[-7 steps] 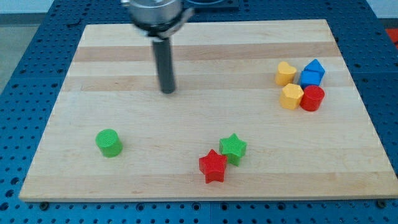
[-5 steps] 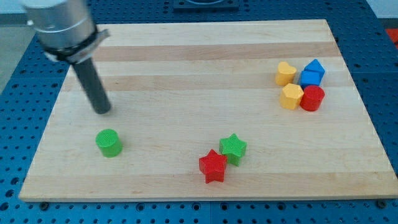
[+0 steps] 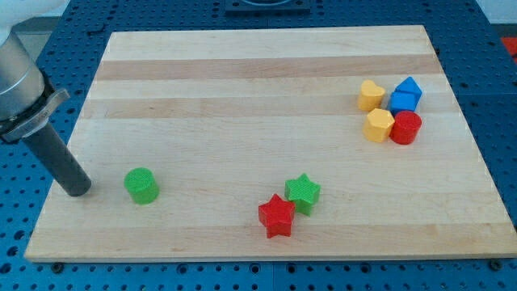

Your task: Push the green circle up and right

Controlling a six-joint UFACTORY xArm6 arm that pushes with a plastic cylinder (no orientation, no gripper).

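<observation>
The green circle point(image 3: 141, 185) sits on the wooden board at the lower left of the view. My tip point(image 3: 77, 191) rests on the board to the left of the green circle, a short gap away and not touching it. The dark rod rises from the tip up and to the left toward the arm at the view's left edge.
A green star point(image 3: 303, 193) and a red star point(image 3: 277, 215) touch each other at the bottom centre. At the right sit a yellow heart point(image 3: 371, 95), a blue block point(image 3: 405, 94), a yellow hexagon point(image 3: 378, 125) and a red block point(image 3: 405, 128), clustered together. The board's left edge point(image 3: 60, 174) is close to my tip.
My tip swept from the upper middle of the board down and left, ending just left of the green circle. No block has moved.
</observation>
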